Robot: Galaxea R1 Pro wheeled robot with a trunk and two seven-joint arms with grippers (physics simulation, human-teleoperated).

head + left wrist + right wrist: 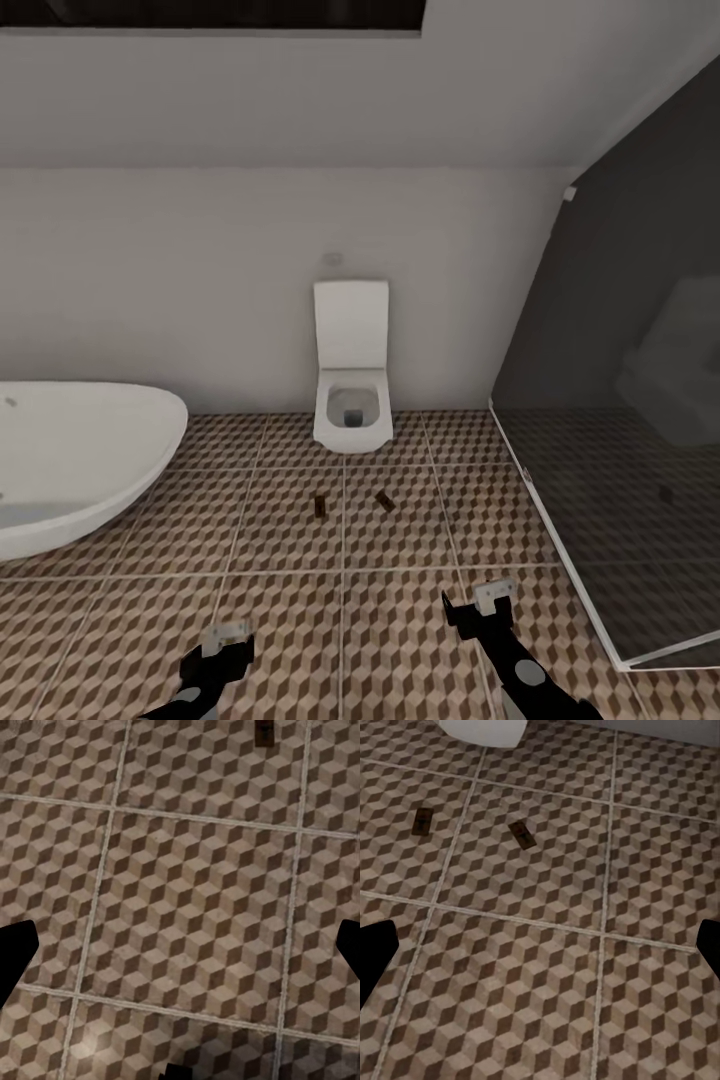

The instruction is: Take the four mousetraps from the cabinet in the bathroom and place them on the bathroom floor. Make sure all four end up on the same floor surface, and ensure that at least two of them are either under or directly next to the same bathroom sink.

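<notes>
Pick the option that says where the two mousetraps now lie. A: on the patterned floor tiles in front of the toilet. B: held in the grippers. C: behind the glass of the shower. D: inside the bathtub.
A: the two mousetraps lie apart on the patterned bathroom floor, just in front of the white toilet, and neither gripper holds anything.

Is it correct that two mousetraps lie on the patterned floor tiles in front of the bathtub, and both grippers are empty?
Not quite. The two mousetraps lie on the patterned bathroom floor in front of the toilet, not the bathtub, which stands off to the side; the head view shows this. The left gripper and right gripper are indeed empty.
</notes>
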